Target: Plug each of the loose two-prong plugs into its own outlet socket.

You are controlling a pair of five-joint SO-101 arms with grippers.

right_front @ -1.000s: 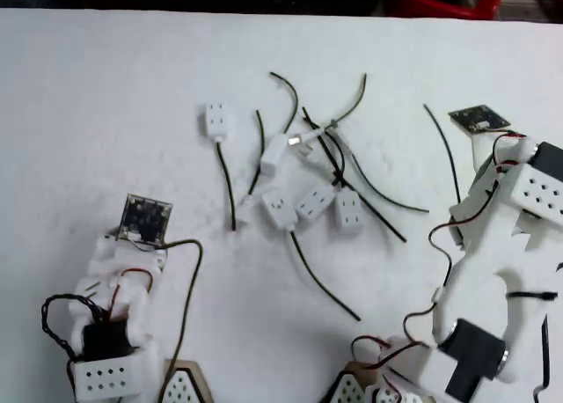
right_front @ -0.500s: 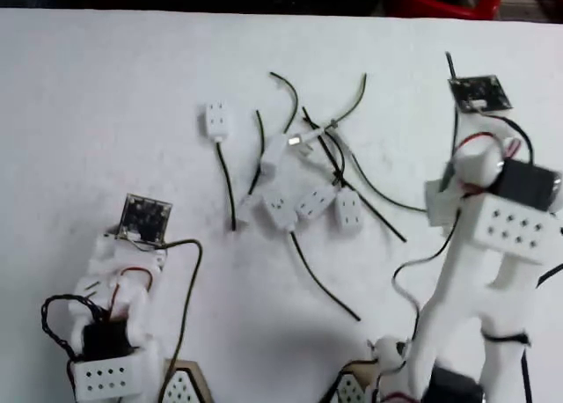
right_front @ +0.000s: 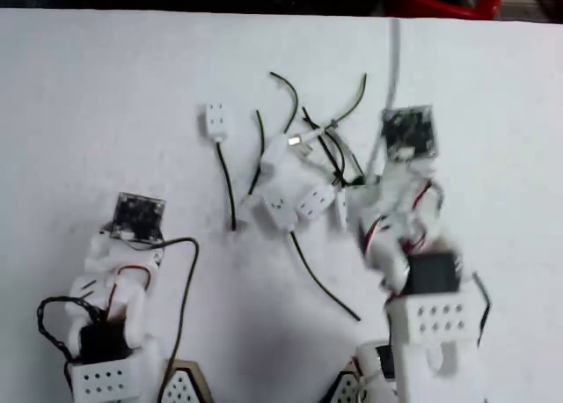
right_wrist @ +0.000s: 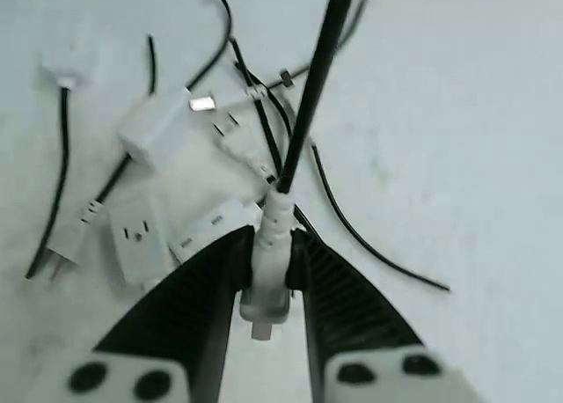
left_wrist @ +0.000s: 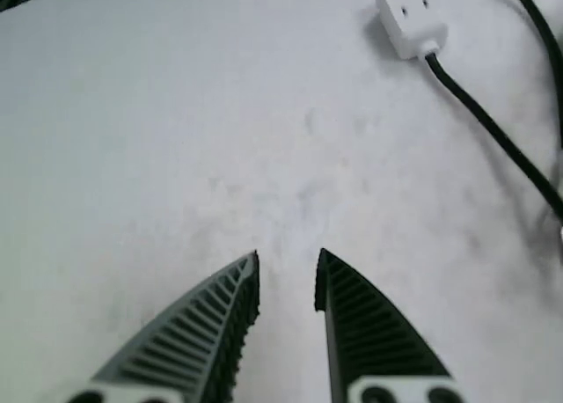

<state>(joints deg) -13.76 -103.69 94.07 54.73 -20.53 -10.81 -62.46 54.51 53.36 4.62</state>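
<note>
The white bench lies under even, diffuse light and is bright almost to glare in the high view, while the room beyond its far edge is dark. Shadows are soft and weak. In the left wrist view a faint grey one lies beside the outlet socket and along its cord.

No legible text or labels anywhere

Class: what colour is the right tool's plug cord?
Black cord on white plug; right wrist view.
</note>
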